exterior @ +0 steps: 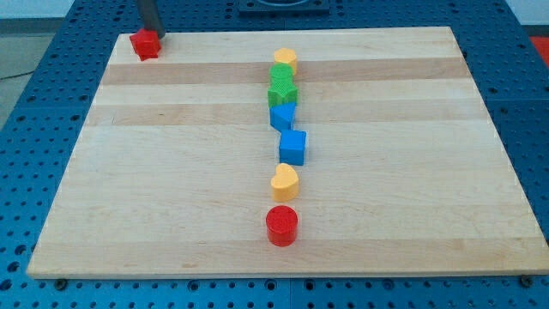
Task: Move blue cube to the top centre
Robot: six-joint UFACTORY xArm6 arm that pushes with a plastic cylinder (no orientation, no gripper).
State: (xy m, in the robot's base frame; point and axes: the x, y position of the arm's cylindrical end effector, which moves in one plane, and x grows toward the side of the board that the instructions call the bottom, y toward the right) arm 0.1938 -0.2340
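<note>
The blue cube sits near the board's middle, in a column of blocks running from top to bottom. Directly above it is another blue block of unclear shape, touching or nearly touching it. My tip is at the view's top left corner of the board, right behind a red block and touching or almost touching it. The tip is far to the left of and above the blue cube.
In the column, from the top: a yellow block, two green blocks, the two blue blocks, a yellow heart and a red cylinder. The wooden board lies on a blue perforated table.
</note>
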